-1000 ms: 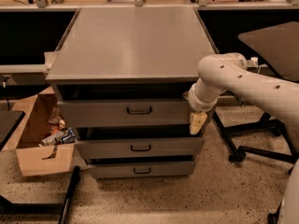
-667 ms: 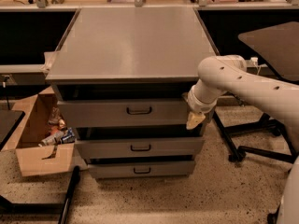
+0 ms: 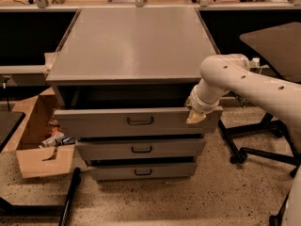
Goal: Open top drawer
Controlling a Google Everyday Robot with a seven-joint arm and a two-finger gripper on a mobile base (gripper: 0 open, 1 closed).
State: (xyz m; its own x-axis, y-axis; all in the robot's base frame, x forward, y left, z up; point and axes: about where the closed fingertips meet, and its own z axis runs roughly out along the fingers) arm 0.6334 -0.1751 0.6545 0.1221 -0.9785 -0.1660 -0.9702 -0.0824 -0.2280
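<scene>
The top drawer (image 3: 103, 121) is the widest grey front of three, with a small dark wire pull (image 3: 140, 121) at its centre. It stands pulled out from the grey cabinet (image 3: 131, 41), with a dark gap above its front edge. My gripper (image 3: 195, 117) is at the drawer's right end, its tan fingertips (image 3: 192, 118) against the top right part of the front. The white arm (image 3: 254, 86) reaches in from the right. Two shorter drawer fronts (image 3: 141, 149) sit below, less far out.
An open cardboard box (image 3: 40, 140) with clutter stands on the floor left of the cabinet. An office chair base (image 3: 256, 149) and a dark tabletop (image 3: 277, 39) are at the right. A dark bar (image 3: 70, 197) lies at lower left. Benches run along the back.
The gripper has barely moved and is now at the top drawer's upper right edge. The drawer looks a little further out.
</scene>
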